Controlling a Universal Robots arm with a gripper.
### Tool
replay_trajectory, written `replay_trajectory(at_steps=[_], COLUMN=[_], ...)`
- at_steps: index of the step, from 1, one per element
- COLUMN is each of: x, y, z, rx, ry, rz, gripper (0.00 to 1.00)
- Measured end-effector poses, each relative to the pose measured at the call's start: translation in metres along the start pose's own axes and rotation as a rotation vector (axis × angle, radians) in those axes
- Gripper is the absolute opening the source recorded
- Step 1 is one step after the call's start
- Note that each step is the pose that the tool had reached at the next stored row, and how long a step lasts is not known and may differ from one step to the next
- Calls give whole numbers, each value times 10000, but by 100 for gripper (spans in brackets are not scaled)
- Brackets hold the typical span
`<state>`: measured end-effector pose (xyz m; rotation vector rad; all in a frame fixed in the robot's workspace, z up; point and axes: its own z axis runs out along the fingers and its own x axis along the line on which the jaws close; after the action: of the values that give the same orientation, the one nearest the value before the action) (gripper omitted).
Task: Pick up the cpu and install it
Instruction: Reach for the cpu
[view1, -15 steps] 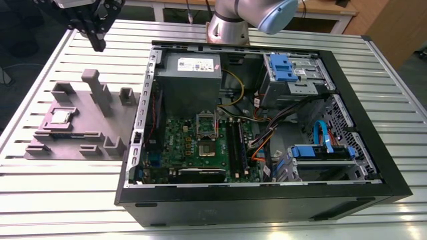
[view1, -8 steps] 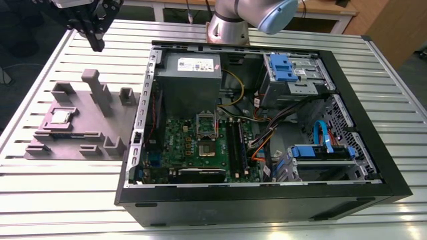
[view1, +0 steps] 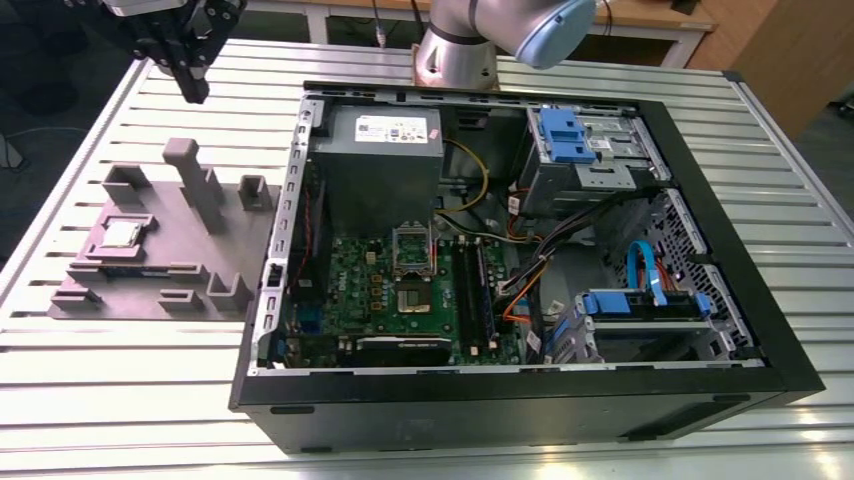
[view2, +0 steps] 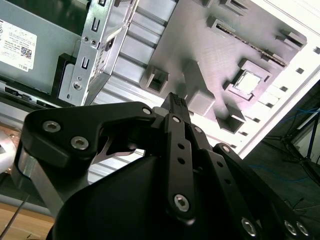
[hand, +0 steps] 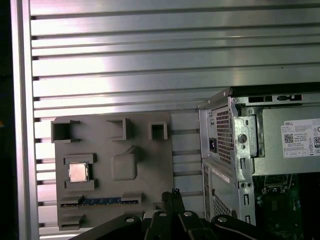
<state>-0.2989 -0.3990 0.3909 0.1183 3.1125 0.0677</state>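
Your slatted metal table (view1: 134, 400) carries an open computer case (view1: 747, 330) and a grey holder block (view1: 147, 275). The cpu (view1: 123, 233) lies flat in a recess of that block. Your gripper (view1: 196, 92) hangs well above it, jaws pressed together on nothing.

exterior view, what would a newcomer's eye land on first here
The open black computer case dominates the slatted metal table, its green motherboard exposed. On the exterior view's left, a grey fixture holds the cpu in a square recess. The gripper hangs above the table's far corner, well apart from the cpu.
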Motion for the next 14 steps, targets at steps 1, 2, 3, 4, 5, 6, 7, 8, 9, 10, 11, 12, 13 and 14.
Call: replay_trajectory(at_steps=[1, 2, 3, 4, 5, 6, 7, 8, 9, 10, 11, 12, 13, 14], x=[14, 33, 56, 81, 110, 138, 161, 182, 203, 223, 244, 261, 276, 290], y=[-1, -2, -4, -6, -8, -10, -12, -14, -15, -17, -18, -20, -21, -22], z=[-1, -1, -2, -2, -2, -3, -3, -3, -3, -3, -3, -2, -2, -2], rx=[0, 0, 0, 1, 0, 1, 0, 0, 0, 1, 0, 0, 0, 0], ry=[1, 0, 0, 0, 0, 1, 0, 0, 0, 1, 0, 1, 0, 1], rz=[0, -1, -2, -2, -2, -1, -1, -1, -1, -2, -2, -2, -2, -2], gripper=[10, 10, 10, 10, 10, 10, 10, 10, 10, 10, 10, 10, 10, 10])
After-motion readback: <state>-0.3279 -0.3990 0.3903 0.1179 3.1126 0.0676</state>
